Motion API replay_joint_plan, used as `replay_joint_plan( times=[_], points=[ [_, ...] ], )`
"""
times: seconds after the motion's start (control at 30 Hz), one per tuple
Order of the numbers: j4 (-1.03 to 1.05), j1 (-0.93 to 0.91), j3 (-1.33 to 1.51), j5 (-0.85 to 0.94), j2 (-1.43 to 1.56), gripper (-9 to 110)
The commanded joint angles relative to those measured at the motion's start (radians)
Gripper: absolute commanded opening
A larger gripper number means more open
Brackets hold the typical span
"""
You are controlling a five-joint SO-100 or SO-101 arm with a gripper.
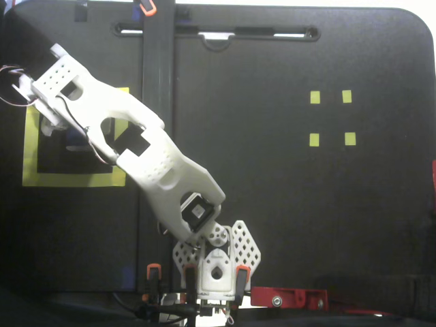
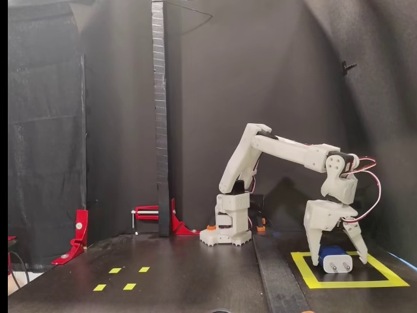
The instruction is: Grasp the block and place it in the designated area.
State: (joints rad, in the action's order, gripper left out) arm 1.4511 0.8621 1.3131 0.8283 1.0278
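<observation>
Side-on fixed view: the pincer (image 2: 336, 251) stands spread wide, fingers either side of the block (image 2: 335, 259) and holding nothing. The block lies on the black floor inside the designated area (image 2: 306, 272), nearer its left tape edge, with clear black ground to its right and front. In the top-down fixed view the arm (image 1: 122, 129) covers the block. The four small yellow squares (image 1: 331, 117) sit well apart across the open tabletop (image 1: 272, 191).
</observation>
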Motion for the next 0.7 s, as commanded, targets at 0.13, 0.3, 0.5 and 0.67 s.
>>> replay_joint_plan(
  times=[0.13, 0.3, 0.5, 0.67],
  points=[
    [0.015, -0.006, -0.023, 0.017, 0.061, 41],
    [0.061, -0.012, -0.023, 0.023, 0.129, 41],
    [0.133, -0.023, -0.025, 0.031, 0.265, 41],
    [0.202, -0.026, -0.025, 0.038, 0.360, 41]
  ],
)
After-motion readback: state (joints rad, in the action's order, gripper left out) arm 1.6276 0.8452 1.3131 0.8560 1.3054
